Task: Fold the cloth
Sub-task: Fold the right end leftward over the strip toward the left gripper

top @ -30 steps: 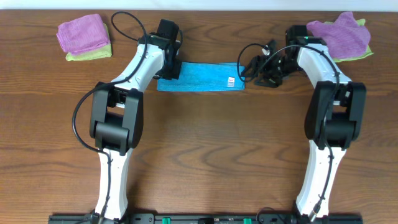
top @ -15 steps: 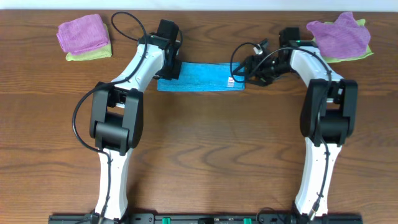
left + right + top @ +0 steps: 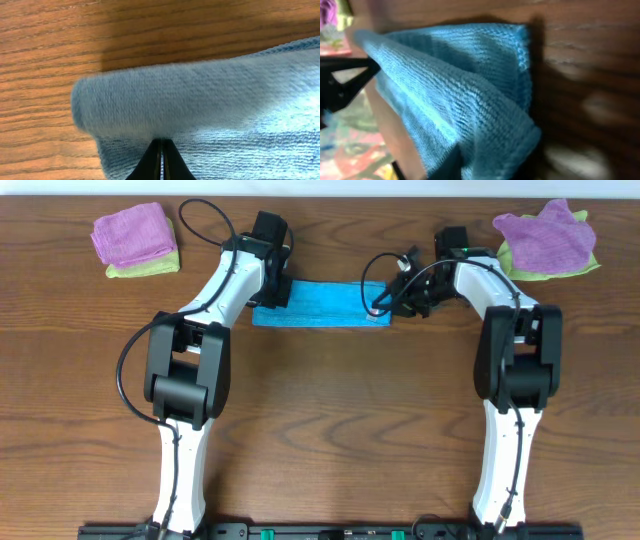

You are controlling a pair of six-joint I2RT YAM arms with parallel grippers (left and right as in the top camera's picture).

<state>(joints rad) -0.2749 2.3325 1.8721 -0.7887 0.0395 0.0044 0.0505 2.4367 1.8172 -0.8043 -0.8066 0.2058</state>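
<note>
The sky-blue cloth point(image 3: 320, 302) lies as a long folded strip on the wooden table, between the two arms. My left gripper point(image 3: 272, 292) is at its left end. In the left wrist view the jaws point(image 3: 161, 152) are pressed together, and the cloth point(image 3: 200, 95) rises in a fold just beyond them. My right gripper point(image 3: 386, 302) sits over the strip's right end. In the right wrist view, the cloth point(image 3: 460, 100) bunches up around my right gripper point(image 3: 455, 165), where one dark finger shows. The white tag still shows in the overhead view.
A purple cloth point(image 3: 133, 232) lies on a lime-green one point(image 3: 150, 270) at the back left. Another purple cloth point(image 3: 545, 235) on lime-green point(image 3: 565, 272) lies at the back right, close behind the right arm.
My right gripper has moved left onto the cloth's right end and closed there, beside the white tag. The left gripper and the strip have stayed in place.
</note>
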